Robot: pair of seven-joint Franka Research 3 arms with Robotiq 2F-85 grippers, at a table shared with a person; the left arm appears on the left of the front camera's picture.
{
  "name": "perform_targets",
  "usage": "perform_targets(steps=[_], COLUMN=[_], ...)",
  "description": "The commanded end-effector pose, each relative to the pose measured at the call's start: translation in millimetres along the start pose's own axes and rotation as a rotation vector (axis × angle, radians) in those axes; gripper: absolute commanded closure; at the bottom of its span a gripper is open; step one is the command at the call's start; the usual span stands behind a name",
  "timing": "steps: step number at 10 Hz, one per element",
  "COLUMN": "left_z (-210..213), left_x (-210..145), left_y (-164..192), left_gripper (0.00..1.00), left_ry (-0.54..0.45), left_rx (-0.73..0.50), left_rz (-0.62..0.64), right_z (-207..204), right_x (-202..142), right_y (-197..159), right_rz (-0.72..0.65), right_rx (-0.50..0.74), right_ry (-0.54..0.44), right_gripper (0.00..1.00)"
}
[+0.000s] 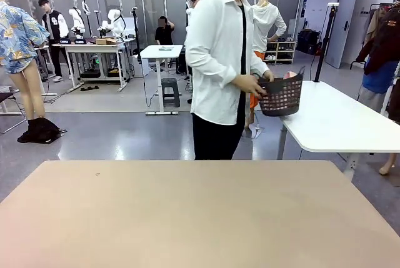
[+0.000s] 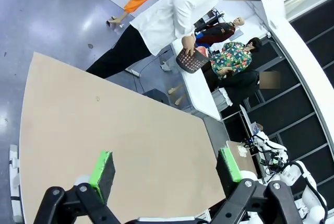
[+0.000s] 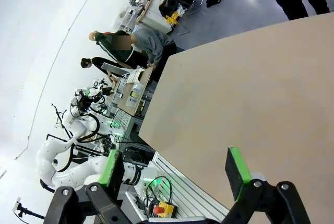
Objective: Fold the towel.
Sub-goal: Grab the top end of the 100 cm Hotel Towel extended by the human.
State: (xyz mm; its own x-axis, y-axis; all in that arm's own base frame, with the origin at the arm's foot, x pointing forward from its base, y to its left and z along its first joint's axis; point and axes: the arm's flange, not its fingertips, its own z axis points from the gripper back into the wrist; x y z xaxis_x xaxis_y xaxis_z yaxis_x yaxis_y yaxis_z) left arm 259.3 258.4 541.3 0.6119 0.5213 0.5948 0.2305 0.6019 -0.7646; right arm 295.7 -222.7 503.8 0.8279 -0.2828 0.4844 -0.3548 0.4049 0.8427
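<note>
Tan table [image 1: 187, 218] sits under both arms. Left gripper [image 2: 165, 158] and right gripper [image 3: 174, 161] hang above it, jaws wide apart, empty. At 1 o'clock past the far edge, person [image 1: 219, 62] holds dark basket [image 1: 282, 96]. Pink at its rim is likely the towel [image 1: 289, 75], mostly hidden. Expect soft, limp cloth; pinch corners.

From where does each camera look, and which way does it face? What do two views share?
Front view: fixed on the robot's side, faces across the table to the person holding a basket.
Left wrist view: on the left wrist, looks past the open left pincer at the table and person.
Right wrist view: on the right wrist, looks past the open right pincer along the table.
Shared: front and left wrist views both show the person with the basket.
</note>
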Motion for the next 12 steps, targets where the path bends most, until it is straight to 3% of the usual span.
perform_targets(steps=[1, 12], left_z=[-0.4, -0.4], left_x=[2.2, 2.2], left_y=[1.7, 1.7], left_gripper=[0.0, 0.0], left_ry=[-0.006, -0.006], left_rx=[-0.019, -0.019], left_rz=[-0.016, -0.016], right_z=[0.6, 0.6], right_x=[1.5, 1.5], right_y=[1.1, 1.1], right_rz=[0.012, 0.012], right_rx=[0.011, 0.011], right_ry=[-0.006, -0.006], right_gripper=[0.0, 0.0])
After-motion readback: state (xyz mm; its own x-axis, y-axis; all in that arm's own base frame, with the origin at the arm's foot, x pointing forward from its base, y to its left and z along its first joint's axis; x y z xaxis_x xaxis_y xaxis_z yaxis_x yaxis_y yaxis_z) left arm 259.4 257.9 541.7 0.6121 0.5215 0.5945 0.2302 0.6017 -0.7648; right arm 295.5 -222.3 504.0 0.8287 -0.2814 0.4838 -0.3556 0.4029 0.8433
